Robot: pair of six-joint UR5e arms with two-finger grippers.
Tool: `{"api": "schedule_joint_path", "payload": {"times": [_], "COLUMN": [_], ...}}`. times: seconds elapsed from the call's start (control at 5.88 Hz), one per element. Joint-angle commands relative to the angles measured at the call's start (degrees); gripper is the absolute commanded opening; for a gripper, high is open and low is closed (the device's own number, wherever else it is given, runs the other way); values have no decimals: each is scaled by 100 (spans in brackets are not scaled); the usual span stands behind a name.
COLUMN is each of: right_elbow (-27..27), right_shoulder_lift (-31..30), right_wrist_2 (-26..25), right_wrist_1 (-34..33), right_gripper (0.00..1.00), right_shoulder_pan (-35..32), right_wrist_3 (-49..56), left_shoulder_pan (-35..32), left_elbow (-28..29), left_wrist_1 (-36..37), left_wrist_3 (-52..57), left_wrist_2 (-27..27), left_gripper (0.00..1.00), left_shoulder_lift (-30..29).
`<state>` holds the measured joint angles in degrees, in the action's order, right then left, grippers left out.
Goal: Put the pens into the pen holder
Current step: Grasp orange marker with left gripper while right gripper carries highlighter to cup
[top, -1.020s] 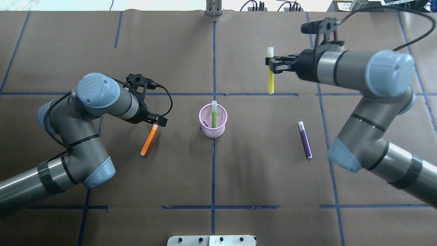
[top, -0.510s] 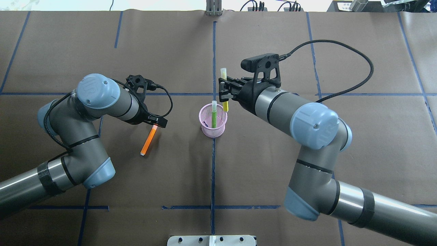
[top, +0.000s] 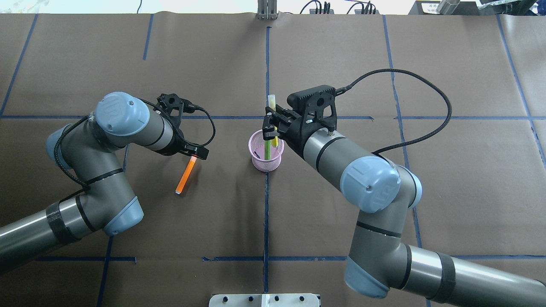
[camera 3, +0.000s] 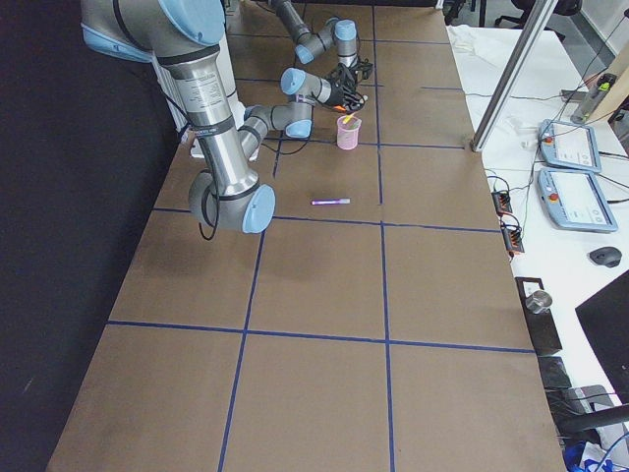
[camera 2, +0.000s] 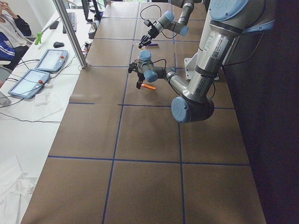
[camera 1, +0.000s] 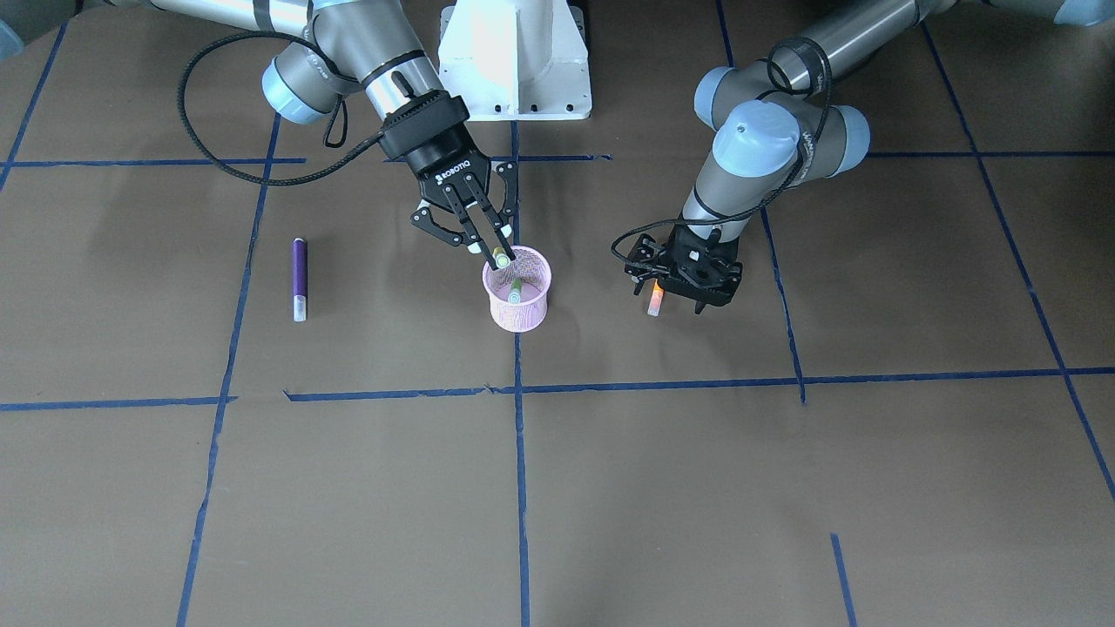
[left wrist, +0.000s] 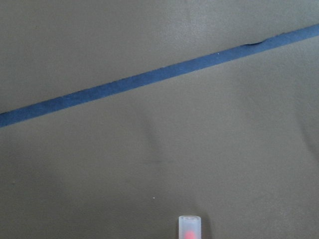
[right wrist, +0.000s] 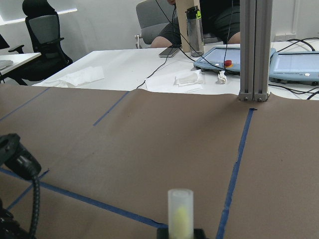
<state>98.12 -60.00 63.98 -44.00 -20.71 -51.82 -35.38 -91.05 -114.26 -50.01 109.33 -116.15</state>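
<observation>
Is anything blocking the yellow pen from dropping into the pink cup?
Nothing visible does. The right end effector holds the yellow pen at the cup's mouth; the green pen inside leaves room.

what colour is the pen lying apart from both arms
Purple pen, pale cap end; front-facing view shows it best.

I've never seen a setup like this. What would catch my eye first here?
Probably the right gripper, holding a yellow pen upright at the mouth of the pink pen holder in the table's centre, where a green pen stands inside. On the other side, the left gripper is down at one end of an orange pen lying on the table. A purple pen lies alone, off to the robot's right.
</observation>
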Motion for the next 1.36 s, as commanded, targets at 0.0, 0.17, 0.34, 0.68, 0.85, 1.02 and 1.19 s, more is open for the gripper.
{"api": "schedule_joint_path", "payload": {"times": [0.0,0.17,0.34,0.68,0.85,1.02,1.19], "right_elbow": [-222,-336,-537,-522,-478,-330,-59], "right_shoulder_lift": [14,171,312,322,313,304,252], "right_wrist_2": [-245,-272,-281,-272,-263,-202,381], "right_wrist_1": [23,23,32,67,59,-2,-203], "right_gripper": [1,2,5,99,100,100,100], "right_shoulder_pan": [128,146,164,173,173,155,-10], "right_wrist_3": [58,58,49,5,92,145,172], "left_shoulder_pan": [4,4,4,-4,-4,-4,4], "left_elbow": [0,9,9,9,9,0,-18], "left_wrist_1": [-26,-26,-26,-35,-35,-18,8], "left_wrist_3": [0,0,0,9,9,9,9], "left_wrist_2": [0,0,0,0,0,0,0], "left_gripper": [100,100,100,100,100,100,100], "left_shoulder_lift": [5,5,13,14,22,14,-4]}}
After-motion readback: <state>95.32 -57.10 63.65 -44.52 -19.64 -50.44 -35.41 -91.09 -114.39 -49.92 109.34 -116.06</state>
